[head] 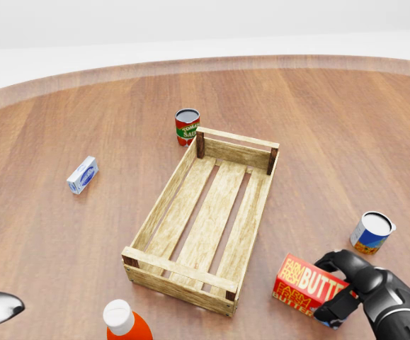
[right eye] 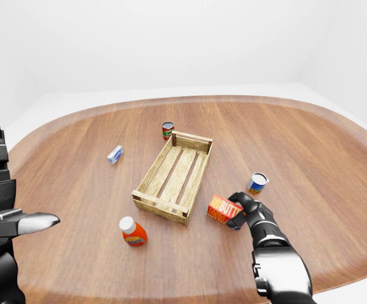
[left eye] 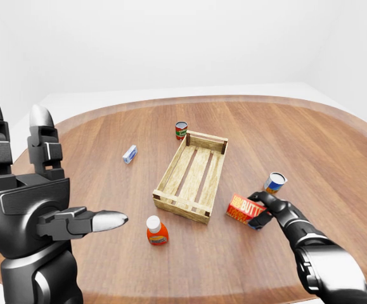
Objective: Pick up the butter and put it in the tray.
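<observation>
Now the right hand [head: 339,287] has its fingers [head: 336,261] curled over the right end of the butter [head: 305,284], grasping the red box where it lies flat on the table [head: 318,120]. One finger wraps over the upper edge and another presses at the lower right corner, so the box is gripped from both sides. The butter sits just beside the lower right corner of the tray [head: 208,216] in the head view, close to it but not touching.

The tray is a slatted wooden crate, lying at a slant with its far end toward the top of the view. A tomato can [head: 187,126] stands just beyond that far end, near the left corner post. A second can [head: 372,232] with a white top stands upright to the right of the tray, near the hand but apart from it. A small blue and white carton [head: 83,174] lies well to the left of the tray. An orange bottle [head: 125,322] with a white cap stands near the tray's lower left corner.

The left hand [left eye: 28,202] is raised close to the cameras at the left of the left-eye view, fingers spread and holding nothing.
</observation>
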You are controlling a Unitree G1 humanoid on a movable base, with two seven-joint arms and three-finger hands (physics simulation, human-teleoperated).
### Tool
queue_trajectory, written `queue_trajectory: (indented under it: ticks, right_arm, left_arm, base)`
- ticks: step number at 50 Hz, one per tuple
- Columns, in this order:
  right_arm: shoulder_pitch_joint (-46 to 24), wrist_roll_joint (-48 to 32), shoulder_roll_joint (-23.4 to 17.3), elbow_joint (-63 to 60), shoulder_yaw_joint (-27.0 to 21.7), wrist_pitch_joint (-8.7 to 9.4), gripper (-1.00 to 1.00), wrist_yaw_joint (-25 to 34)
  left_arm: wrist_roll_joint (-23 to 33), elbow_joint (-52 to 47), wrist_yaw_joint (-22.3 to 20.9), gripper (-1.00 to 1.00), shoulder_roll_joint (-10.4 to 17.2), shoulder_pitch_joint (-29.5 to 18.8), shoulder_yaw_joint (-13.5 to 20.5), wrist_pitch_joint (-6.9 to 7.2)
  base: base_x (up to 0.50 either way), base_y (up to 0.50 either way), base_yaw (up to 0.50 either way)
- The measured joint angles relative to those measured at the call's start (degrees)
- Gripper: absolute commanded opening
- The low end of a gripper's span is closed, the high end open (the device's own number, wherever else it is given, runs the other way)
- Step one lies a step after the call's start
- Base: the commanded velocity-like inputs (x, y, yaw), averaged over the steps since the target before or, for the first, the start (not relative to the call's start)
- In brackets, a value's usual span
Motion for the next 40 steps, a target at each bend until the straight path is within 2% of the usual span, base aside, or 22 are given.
queue_trajectory:
  ticks: [29, 40]
  right_arm:
    - [1.4, 1.3, -0.8, -0.2, 0.6, 0.00, -1.00, 0.9]
    - [2.6, -0.7, -3.0, -8.6, 1.2, 0.00, -1.00, 4.8]
  left_arm:
    - [0.3, -0.1, -0.3, 1.00, -0.2, 0.3, -0.2, 0.00]
    - [-0.2, -0.5, -0.1, 1.00, -0.2, 0.3, 0.0, 0.00]
  base:
    - [0.00, 0.00, 0.00]
    - [0.00, 0.00, 0.00]
